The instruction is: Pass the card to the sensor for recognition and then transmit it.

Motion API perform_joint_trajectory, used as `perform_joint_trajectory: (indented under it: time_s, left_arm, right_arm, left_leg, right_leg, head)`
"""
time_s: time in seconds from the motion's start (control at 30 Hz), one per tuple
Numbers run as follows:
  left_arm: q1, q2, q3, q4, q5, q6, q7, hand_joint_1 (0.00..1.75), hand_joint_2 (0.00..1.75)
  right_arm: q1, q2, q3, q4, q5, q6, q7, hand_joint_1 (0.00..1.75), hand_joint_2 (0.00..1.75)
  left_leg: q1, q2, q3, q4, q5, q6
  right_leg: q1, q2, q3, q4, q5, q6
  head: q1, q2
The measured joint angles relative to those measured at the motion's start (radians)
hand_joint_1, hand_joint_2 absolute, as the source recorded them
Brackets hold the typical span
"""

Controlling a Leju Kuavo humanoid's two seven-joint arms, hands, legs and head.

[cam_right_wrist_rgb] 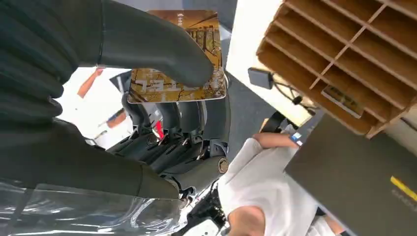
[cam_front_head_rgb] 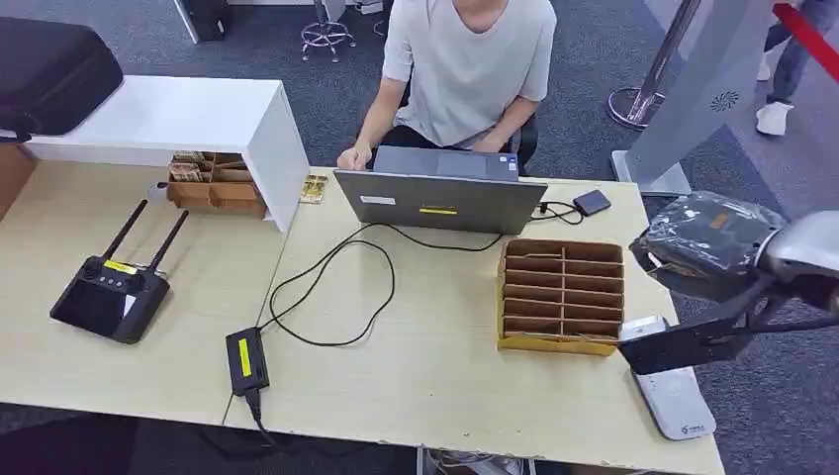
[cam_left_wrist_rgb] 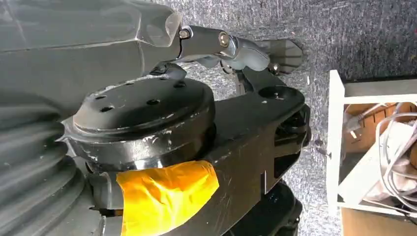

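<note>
Right hand point(cam_right_wrist_rgb: 162, 98) pinches the card point(cam_right_wrist_rgb: 177, 54) between thumb and darker fingers, card face mostly exposed past the thumb, which looks deliberate: a free face is what a reader needs. In the head view that arm point(cam_front_head_rgb: 732, 247) comes in at the table's right edge, just above the white sensor pad point(cam_front_head_rgb: 673, 396) lying flat near the corner, beside the brown slotted card box point(cam_front_head_rgb: 562, 294). My read: card is being brought over the sensor, scan not yet done. Head view gives the layout, i.e. laptop point(cam_front_head_rgb: 440, 193) with a person behind it and box next to sensor, but the hand and card are hidden there behind the wrapped wrist cover. Right wrist view is the one that confirms the grip and shows another card point(cam_right_wrist_rgb: 344, 101) sitting in a box slot. Left wrist view looks at grey carpet and a white shelf point(cam_left_wrist_rgb: 339, 142); left hand state: open; whether moving or still, cannot tell.
</note>
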Motion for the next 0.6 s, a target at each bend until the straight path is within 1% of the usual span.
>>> perform_joint_trajectory:
  time_s: [0.1,0.2,0.27,0.4,0.5,0.6]
  left_arm:
    - [0.001,-0.003,0.000,0.000,0.001,-0.001,0.000,0.00,1.75]
    - [0.001,-0.003,0.000,0.000,0.001,-0.001,0.001,0.00,1.75]
    - [0.001,-0.002,0.000,0.000,0.001,-0.002,0.001,0.00,1.75]
    - [0.000,-0.002,0.000,0.000,0.001,-0.002,0.006,0.00,1.75]
    - [0.000,-0.002,0.000,0.000,0.001,-0.002,0.006,0.00,1.75]
    - [0.000,-0.002,0.000,0.000,0.001,-0.001,0.006,0.00,1.75]
  right_arm:
    - [0.076,-0.018,0.039,0.036,0.033,-0.114,-0.007,1.34,1.75]
    - [0.168,-0.036,0.063,0.076,0.049,-0.181,-0.008,1.34,1.75]
    - [0.234,-0.045,0.064,0.101,0.061,-0.201,-0.008,1.34,1.75]
    - [0.342,-0.049,0.053,0.141,0.078,-0.219,-0.007,1.34,1.75]
    - [0.395,-0.049,0.037,0.163,0.082,-0.230,-0.006,1.34,1.75]
    - [0.421,-0.049,0.030,0.179,0.085,-0.231,-0.006,1.34,1.75]
  left_leg:
    - [0.000,-0.001,0.000,0.000,0.000,0.000]
    - [0.000,-0.001,0.000,0.000,0.000,0.000]
    - [0.000,-0.001,0.000,0.000,0.000,0.000]
    - [0.000,-0.001,0.000,0.000,0.000,0.000]
    - [0.000,-0.001,0.000,0.000,0.000,0.000]
    - [0.000,-0.001,0.000,0.000,0.000,0.000]
  right_leg:
    - [0.000,-0.001,0.001,0.000,0.000,0.000]
    - [0.000,-0.001,0.001,0.000,0.000,0.000]
    - [0.000,-0.001,0.001,0.000,0.000,0.000]
    - [0.000,-0.001,0.001,0.000,0.000,0.000]
    - [0.000,-0.001,0.001,0.000,0.000,0.000]
    - [0.000,-0.001,0.001,0.000,0.000,0.000]
  head:
    - [0.000,0.000]
    - [0.000,0.000]
    - [0.000,0.000]
    - [0.000,0.000]
    - [0.000,0.000]
    - [0.000,0.000]
